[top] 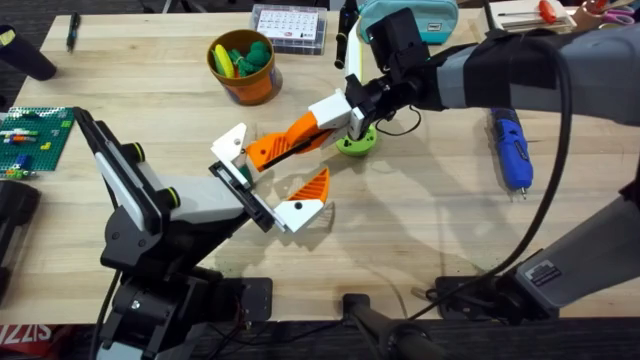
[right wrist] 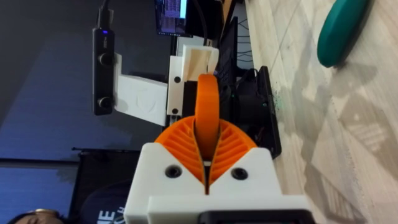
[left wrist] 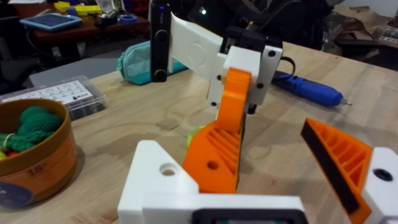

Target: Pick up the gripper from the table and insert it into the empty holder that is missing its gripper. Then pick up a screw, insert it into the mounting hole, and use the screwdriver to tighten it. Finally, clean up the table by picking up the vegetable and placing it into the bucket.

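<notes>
The right gripper (top: 352, 112) was clamped on the narrow end of the long, tapered, ribbed orange plastic gripper (top: 290, 142), its wide base pointing toward the left gripper's (top: 262, 190) empty white holder (top: 230, 146).

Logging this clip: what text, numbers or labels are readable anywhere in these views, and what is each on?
"18": on the wall of the bucket, left wrist view; the small mark after it is unreadable.
Red lettering at the table's near edge: cut off, not readable.
Grid labels on the clear parts box: too small.
Sticker on the right arm's base: too small.
Monitor: blurred.
</notes>
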Controlling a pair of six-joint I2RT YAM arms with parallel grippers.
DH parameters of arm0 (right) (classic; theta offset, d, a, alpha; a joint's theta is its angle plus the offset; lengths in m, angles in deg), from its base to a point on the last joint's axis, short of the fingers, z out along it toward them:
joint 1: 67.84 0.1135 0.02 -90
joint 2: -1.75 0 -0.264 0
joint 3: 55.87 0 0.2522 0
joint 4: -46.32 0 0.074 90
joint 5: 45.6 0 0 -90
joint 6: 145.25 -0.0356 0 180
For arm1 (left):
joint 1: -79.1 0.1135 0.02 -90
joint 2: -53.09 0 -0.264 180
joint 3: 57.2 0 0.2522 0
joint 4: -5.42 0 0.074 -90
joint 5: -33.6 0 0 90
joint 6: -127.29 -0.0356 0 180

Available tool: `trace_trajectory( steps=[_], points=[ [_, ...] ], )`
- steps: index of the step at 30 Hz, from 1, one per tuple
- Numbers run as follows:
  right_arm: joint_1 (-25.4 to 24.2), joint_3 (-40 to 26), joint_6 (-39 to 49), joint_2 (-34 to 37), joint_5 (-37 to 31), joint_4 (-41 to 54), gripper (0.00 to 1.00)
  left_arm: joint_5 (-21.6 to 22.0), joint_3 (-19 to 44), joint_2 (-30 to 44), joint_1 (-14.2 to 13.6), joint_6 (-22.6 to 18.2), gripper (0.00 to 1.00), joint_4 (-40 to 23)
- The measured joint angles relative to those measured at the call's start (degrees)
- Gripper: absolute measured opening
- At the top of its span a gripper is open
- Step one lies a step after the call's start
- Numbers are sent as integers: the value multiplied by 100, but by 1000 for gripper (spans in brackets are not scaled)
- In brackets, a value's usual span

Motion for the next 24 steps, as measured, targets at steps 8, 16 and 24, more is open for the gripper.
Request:
trace_trajectory(
  steps=[8,16,24],
  points=[
    [-98,2,-123,0,-51,23,18,41,1,0,7,4,989,-57],
    [-625,2,-448,-1,41,29,18,35,1,0,5,4,989,-59],
    [-463,2,-532,0,65,-27,18,35,1,0,7,4,989,-59]
  ],
)
